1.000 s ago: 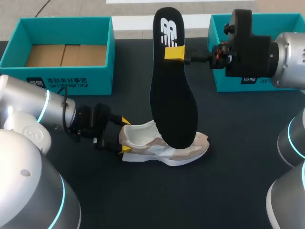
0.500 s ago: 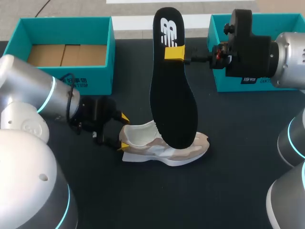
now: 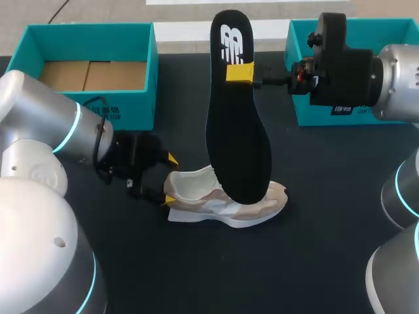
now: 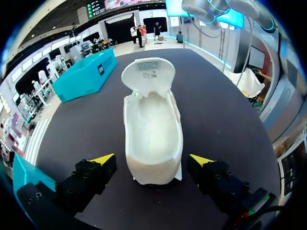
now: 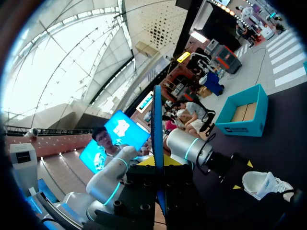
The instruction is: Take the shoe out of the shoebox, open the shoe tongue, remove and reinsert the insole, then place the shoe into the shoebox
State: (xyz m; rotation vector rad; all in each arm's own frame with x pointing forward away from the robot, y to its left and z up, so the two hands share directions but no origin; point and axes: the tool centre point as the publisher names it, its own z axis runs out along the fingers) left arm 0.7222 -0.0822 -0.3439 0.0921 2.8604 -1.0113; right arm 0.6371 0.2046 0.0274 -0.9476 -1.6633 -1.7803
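Plainly, the right gripper [image 3: 241,72] was clamped on the insole [image 3: 239,144], held upright at centre frame with its toe over the shoe [image 3: 226,199] at lower middle. The left gripper [image 3: 169,181] stood open astride the heel. Unclamped, the shoe might skid under the insole's push.

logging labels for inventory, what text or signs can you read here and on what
No text is readable.
insole: white logo mark, no words.
left shoebox: white print on front wall, blurred.
right shoebox: white print, blurred, partly hidden.
tongue label: print too small.
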